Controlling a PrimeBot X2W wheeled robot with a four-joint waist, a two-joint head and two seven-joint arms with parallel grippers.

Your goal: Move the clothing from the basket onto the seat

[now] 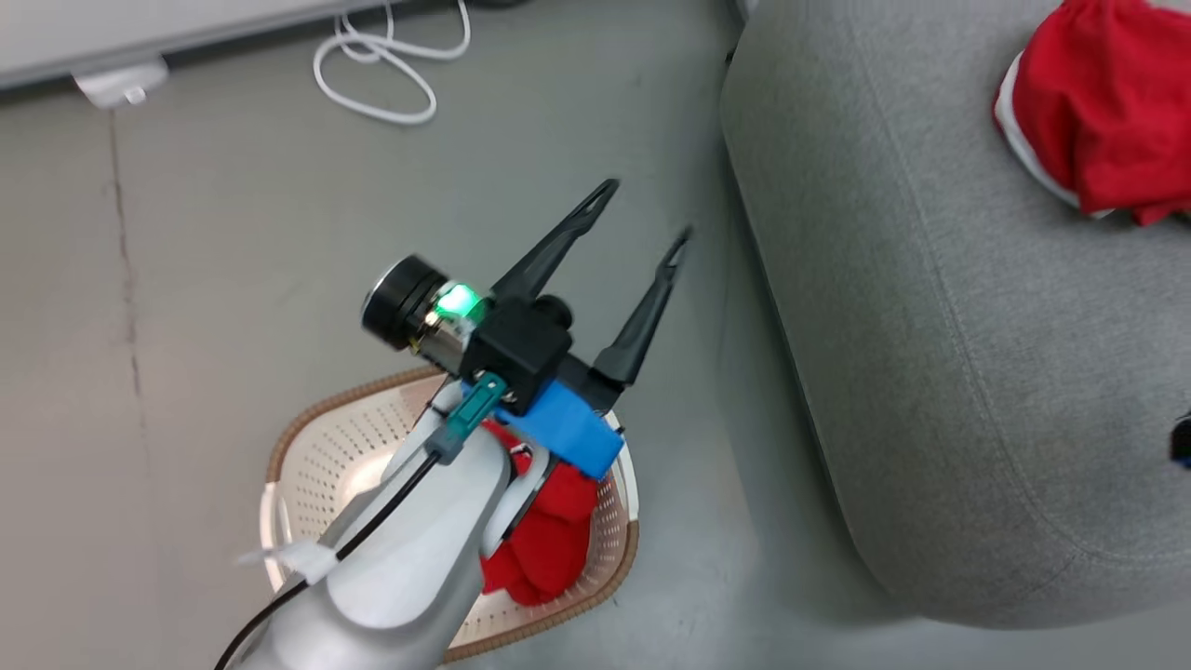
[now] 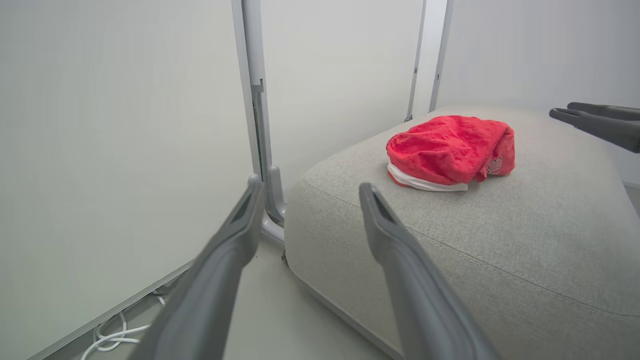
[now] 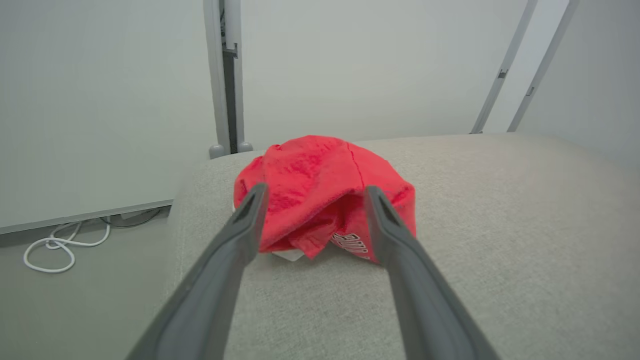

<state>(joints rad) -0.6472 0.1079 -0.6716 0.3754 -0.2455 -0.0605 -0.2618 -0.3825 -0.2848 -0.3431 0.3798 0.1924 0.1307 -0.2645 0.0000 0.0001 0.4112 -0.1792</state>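
Note:
One red garment of the clothing (image 1: 549, 544) lies in the cream basket (image 1: 340, 447) on the floor, partly hidden under my left forearm. My left gripper (image 1: 644, 214) hovers open and empty above the basket, fingers pointing toward the grey seat (image 1: 930, 279). A second red garment (image 1: 1103, 102) with white trim rests on the seat. In the right wrist view this garment (image 3: 320, 175) lies just beyond my open right gripper (image 3: 315, 194), whose fingers (image 3: 240, 240) stand either side without gripping it. The left wrist view shows the left gripper (image 2: 311, 186) open, the garment (image 2: 447, 147) on the seat (image 2: 500, 240), and the right fingertips (image 2: 595, 120) nearby.
A looped white cable (image 1: 381, 65) lies on the grey floor by a white wall panel (image 1: 121, 37). Upright metal posts (image 2: 255, 100) stand behind the seat's corner. Bare floor separates the basket from the seat's rounded edge.

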